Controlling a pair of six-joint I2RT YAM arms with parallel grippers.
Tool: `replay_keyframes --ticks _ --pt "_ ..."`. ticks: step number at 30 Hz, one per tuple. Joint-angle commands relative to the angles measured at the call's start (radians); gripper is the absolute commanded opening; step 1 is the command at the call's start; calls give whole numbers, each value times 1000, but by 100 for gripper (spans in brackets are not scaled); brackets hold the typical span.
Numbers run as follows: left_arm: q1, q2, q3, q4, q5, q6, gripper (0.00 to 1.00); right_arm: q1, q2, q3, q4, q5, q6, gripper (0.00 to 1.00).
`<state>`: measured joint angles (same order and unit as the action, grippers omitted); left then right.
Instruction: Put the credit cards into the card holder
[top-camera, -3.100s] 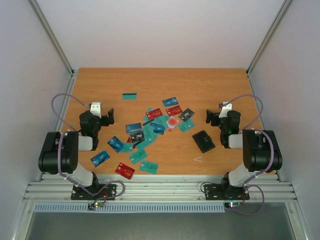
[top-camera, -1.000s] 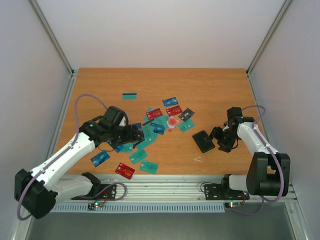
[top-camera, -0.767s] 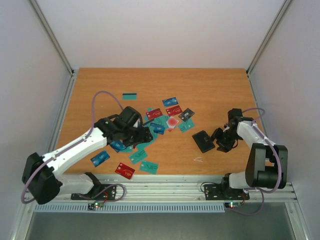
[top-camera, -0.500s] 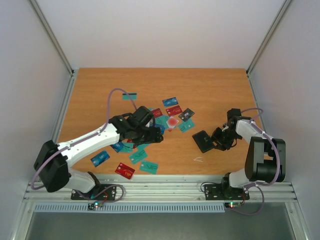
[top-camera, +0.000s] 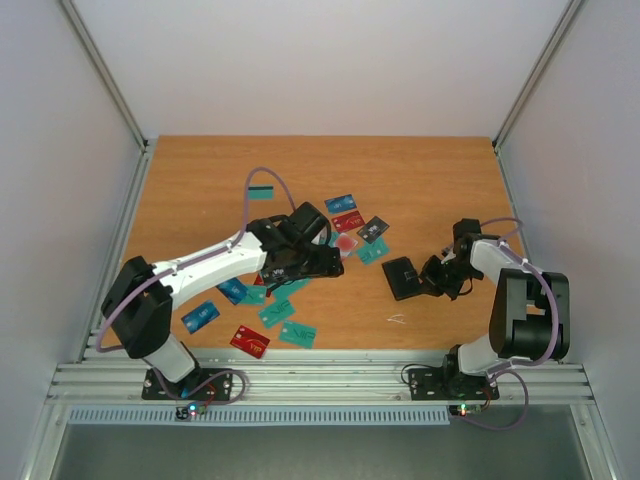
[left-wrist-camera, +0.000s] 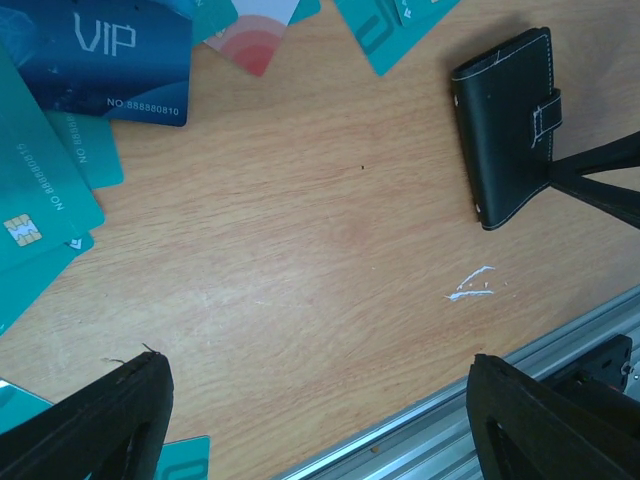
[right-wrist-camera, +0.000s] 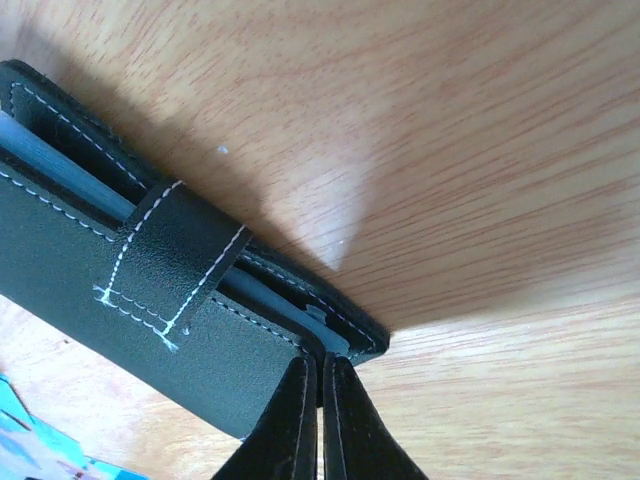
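Found card holder (top-camera: 405, 279) at 3 o'clock of scattered credit cards (top-camera: 275, 313), closed right gripper (right-wrist-camera: 320, 365) nosing its strap-side edge, presumably to open it; left gripper (top-camera: 330, 266) wide, empty, hovering between.

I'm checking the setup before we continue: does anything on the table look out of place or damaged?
Two things. A short white scuff marks the table near the closed card holder, like a scratch or a stray thread. One teal card lies alone, far from the overlapping pile of credit cards.
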<state>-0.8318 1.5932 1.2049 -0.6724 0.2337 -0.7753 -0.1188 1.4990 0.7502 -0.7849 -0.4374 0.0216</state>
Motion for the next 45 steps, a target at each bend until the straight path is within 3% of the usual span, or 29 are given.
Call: replay_keyframes --ticks 1,8,16,21,25,37,41,45 --pt "-4 30 33 36 31 18 81 -5 -16 -12 -6 -53 -36 1" --pt "-4 6 -45 158 89 -64 81 0 -124 -53 -54 -174 -24 1" --pt "-5 -27 -146 329 110 -222 81 2 -215 -64 -88 -298 130 1" --pt "-6 -41 -254 513 104 -413 81 3 -237 -59 -94 -343 196 1" --pt "-10 -32 -280 548 83 -535 81 8 -242 -68 -67 -370 258 1" --pt "-49 141 -323 846 151 -856 74 60 -221 -110 11 -392 421 1" --pt "-52 175 -296 811 164 -861 70 92 -199 -106 34 -406 474 1" --pt "-54 220 -309 883 185 -892 67 113 -184 -105 61 -411 511 1"
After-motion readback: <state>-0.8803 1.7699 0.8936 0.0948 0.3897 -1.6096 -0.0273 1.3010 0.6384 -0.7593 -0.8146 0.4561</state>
